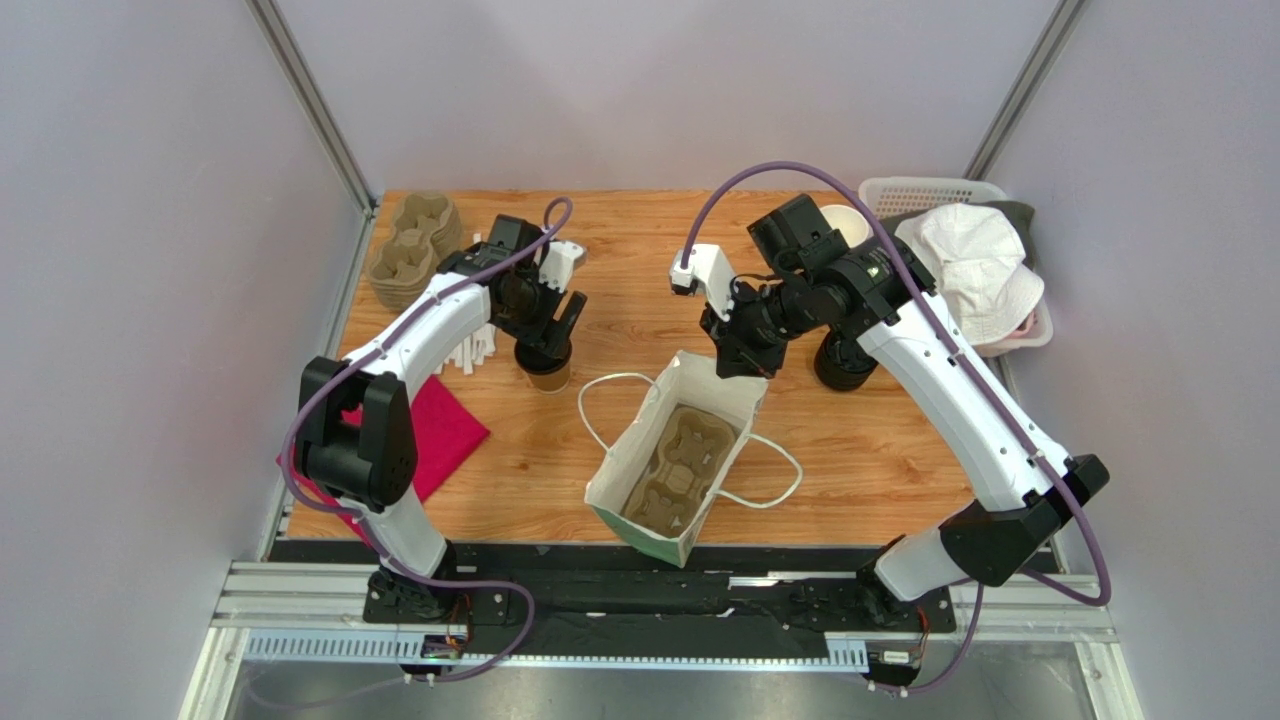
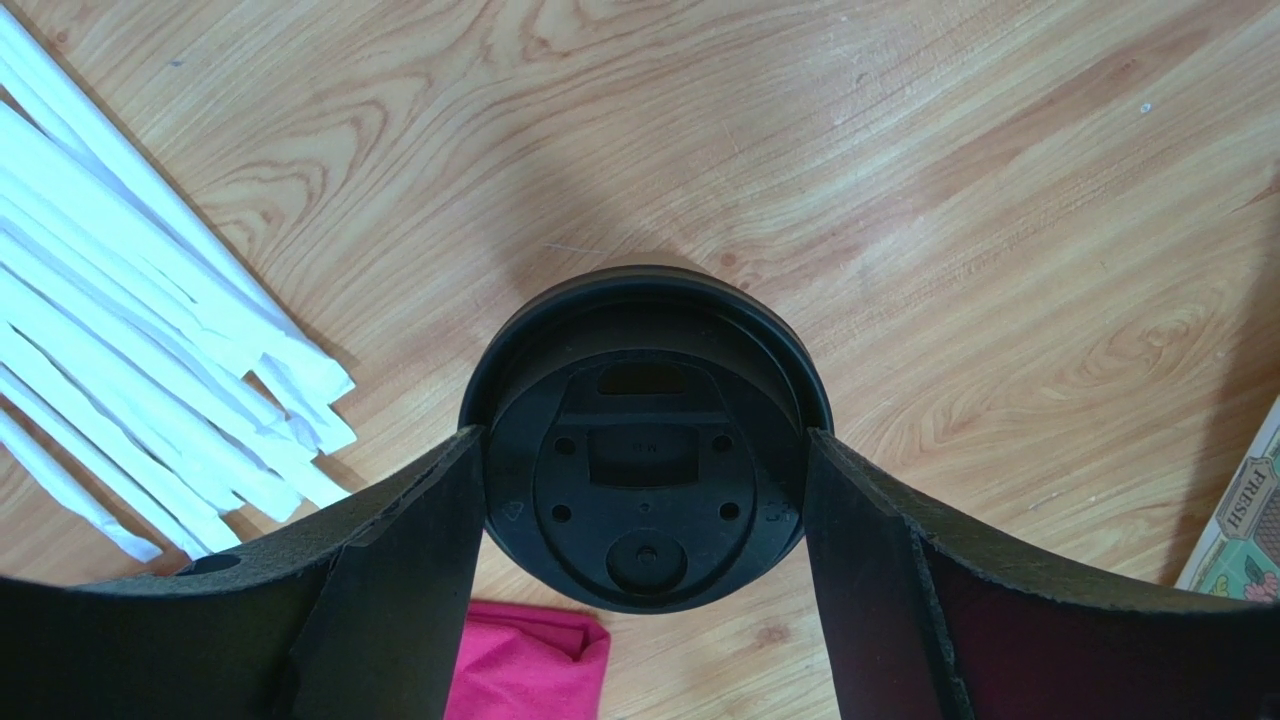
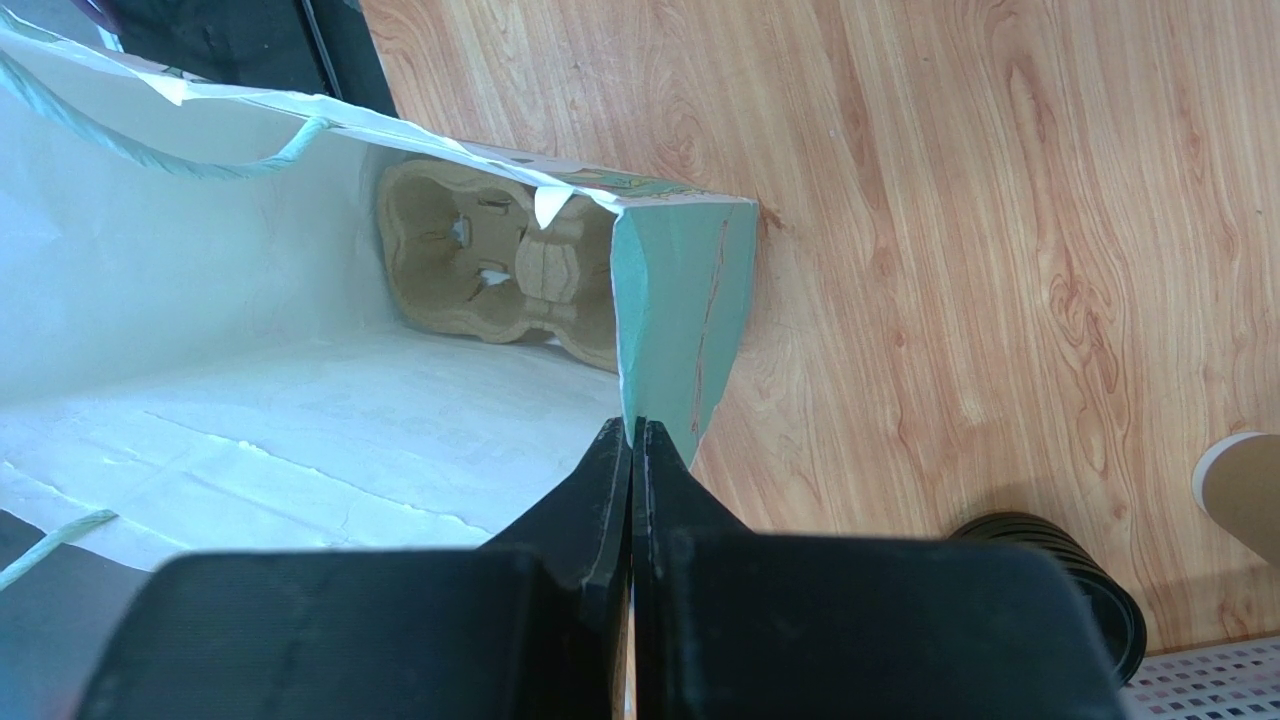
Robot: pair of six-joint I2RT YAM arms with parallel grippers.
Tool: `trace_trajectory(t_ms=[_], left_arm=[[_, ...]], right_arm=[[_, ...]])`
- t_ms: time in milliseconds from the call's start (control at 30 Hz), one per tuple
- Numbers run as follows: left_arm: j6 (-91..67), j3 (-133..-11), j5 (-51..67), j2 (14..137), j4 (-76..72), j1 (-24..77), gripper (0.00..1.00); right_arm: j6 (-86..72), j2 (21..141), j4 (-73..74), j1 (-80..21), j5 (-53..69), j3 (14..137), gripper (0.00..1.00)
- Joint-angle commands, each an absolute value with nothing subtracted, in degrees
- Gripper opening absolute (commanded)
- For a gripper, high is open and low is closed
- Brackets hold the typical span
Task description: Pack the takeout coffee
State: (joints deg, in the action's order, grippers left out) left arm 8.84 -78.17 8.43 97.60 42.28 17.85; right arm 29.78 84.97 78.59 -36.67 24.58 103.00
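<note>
The takeout coffee (image 1: 544,365), a brown paper cup under a round black lid (image 2: 646,345), stands upright on the wooden table left of the bag. My left gripper (image 1: 550,333) comes down over it, one finger pressed against each side of the lid, so my left gripper (image 2: 643,450) is closing on the cup. The white paper bag (image 1: 631,450) stands open at the table's middle, with a moulded cup carrier (image 1: 684,458) inside. My right gripper (image 1: 736,353) is shut on the bag's far rim. In the right wrist view my right gripper (image 3: 637,428) pinches that edge of the bag (image 3: 226,405).
White wrapped straws (image 2: 135,345) lie just left of the cup, and a pink cloth (image 1: 428,435) lies nearer the front. Spare carriers (image 1: 413,248) are stacked at the back left. A stack of black lids (image 1: 845,360) and a basket (image 1: 902,192) holding white cloth stand to the right.
</note>
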Motion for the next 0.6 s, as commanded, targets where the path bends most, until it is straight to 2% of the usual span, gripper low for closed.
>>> trace_trajectory(t_ms=[0, 133, 567], left_arm=[[7.82, -76.03, 7.91, 98.35, 41.22, 17.58, 0.78], [7.82, -74.45, 7.91, 97.91, 41.13, 17.58, 0.75], [8.26, -69.61, 5.19, 99.4, 40.69, 17.67, 0.77]], right_arm=[[29.09, 84.38, 79.89, -36.56, 24.61, 103.97, 0.0], [29.09, 84.29, 79.89, -36.56, 24.52, 103.89, 0.0], [29.0, 84.46, 80.24, -36.65, 24.35, 103.97, 0.0]])
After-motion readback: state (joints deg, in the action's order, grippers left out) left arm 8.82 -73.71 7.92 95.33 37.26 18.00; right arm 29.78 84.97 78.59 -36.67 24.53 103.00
